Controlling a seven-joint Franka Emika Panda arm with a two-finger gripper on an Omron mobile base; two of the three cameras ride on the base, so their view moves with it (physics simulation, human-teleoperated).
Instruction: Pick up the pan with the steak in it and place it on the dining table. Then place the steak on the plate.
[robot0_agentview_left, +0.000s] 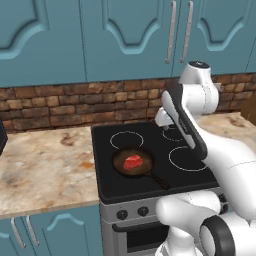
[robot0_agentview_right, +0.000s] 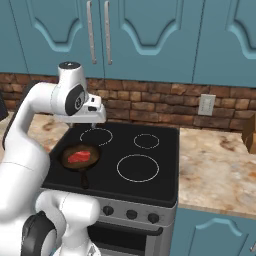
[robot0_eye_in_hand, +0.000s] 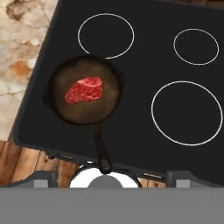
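To my left lies the counter (robot0_agentview_left: 40, 160), marbled and bare near the stove (robot0_agentview_left: 155, 165). Next comes the pan (robot0_agentview_left: 133, 163), sitting on the front left of the black cooktop, covering the ring there fully; the rear left burner ring (robot0_eye_in_hand: 106, 35) is just behind it. The steak (robot0_eye_in_hand: 84, 89) lies in the pan, a little left of its centre. The handle (robot0_eye_in_hand: 100, 146) runs from the pan's rim straight toward the stove's front edge, ending near the knobs.

My pincer (robot0_agentview_right: 95, 119) hangs well above the cooktop, behind and to the right of the pan, jaws spread wide and holding nothing. The finger tips are hard to make out in the hand view, so I go by how the hand sits in the right base view.

The step in hand, as I judge it, is reaching for the pan. The handle is the only part I can close on, so I should come down over its middle, turn my wrist so the jaws straddle it across its width, and sink until the pads sit on both sides before closing. Gripping near the rim end would likely keep the heavy pan from drooping. I must lift level and slowly, or the steak could slide out.

To the right are the two other rings (robot0_eye_in_hand: 187, 113), unused, and more counter beyond.
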